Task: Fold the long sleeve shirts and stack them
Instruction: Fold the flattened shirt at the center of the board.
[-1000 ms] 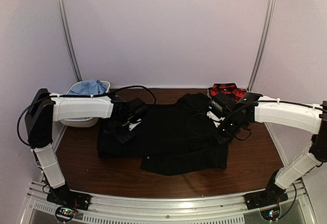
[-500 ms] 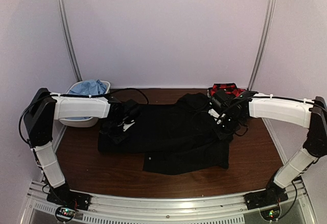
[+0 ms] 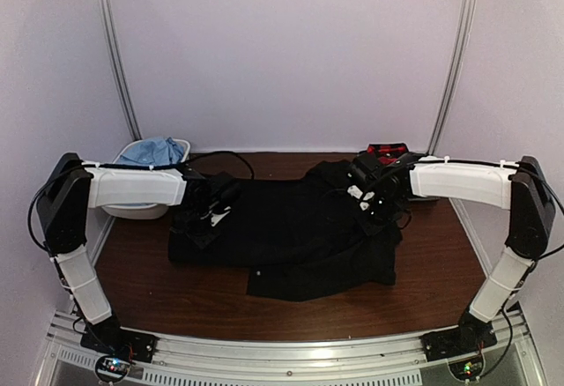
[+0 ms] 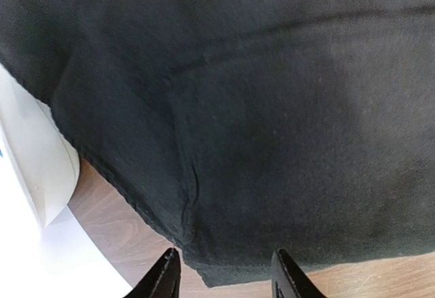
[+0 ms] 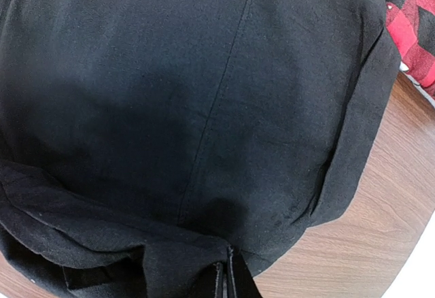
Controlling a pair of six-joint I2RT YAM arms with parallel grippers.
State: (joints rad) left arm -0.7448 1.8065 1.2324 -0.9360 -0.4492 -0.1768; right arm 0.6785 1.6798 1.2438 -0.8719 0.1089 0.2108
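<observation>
The black shirt (image 3: pixel 291 236) lies spread on the brown table; it fills the left wrist view (image 4: pixel 258 107) and the right wrist view (image 5: pixel 183 107). My left gripper (image 3: pixel 204 220) hovers open over its left edge, fingertips (image 4: pixel 168 271) either side of a cloth corner. My right gripper (image 3: pixel 368 203) is shut on a fold of the black shirt (image 5: pixel 224 274) at its right side, drawn toward the middle. The red-and-black plaid shirt (image 3: pixel 385 152) lies at the back right, also in the right wrist view (image 5: pixel 411 19). The light blue shirt (image 3: pixel 154 151) sits in a white bin.
The white bin (image 3: pixel 141 208) stands at the back left, its wall in the left wrist view (image 4: pixel 34 162). Cables run along both arms. Bare wood table (image 3: pixel 211 302) shows in front of the black shirt. Walls close the back and sides.
My right gripper has moved left and toward the back, pulling the shirt's right side inward. My left gripper has shifted slightly left and lower over the left edge.
</observation>
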